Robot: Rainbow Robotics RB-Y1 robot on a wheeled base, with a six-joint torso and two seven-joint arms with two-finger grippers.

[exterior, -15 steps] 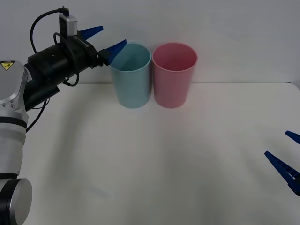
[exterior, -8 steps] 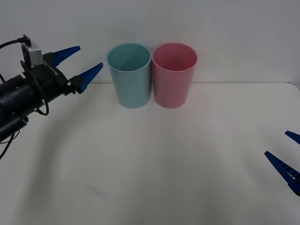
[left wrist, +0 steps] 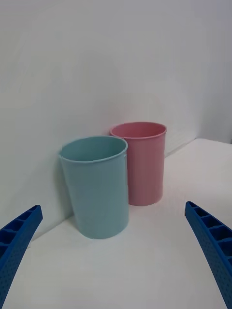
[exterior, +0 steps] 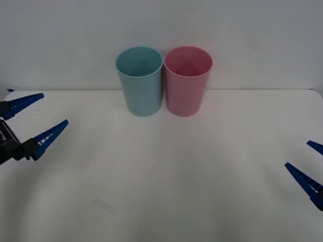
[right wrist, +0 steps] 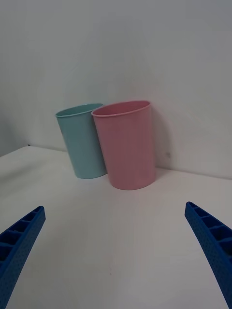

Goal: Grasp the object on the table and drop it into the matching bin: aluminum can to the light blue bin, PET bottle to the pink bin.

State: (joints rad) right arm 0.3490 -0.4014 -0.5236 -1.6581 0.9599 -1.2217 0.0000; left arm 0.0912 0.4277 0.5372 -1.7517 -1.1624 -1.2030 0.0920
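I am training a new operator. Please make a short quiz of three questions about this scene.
1. True or false: the left gripper is open.
2. Which bin stands nearer the robot's left side: A) light blue bin B) pink bin?
3. Fill in: both bins stand upright on the white ____.

Key: 1 true. 2 A. 3 table. The right gripper waits open at the table's right edge.

Light blue bin [exterior: 140,80] and pink bin [exterior: 187,79] stand upright, touching, on the white table [exterior: 166,171].
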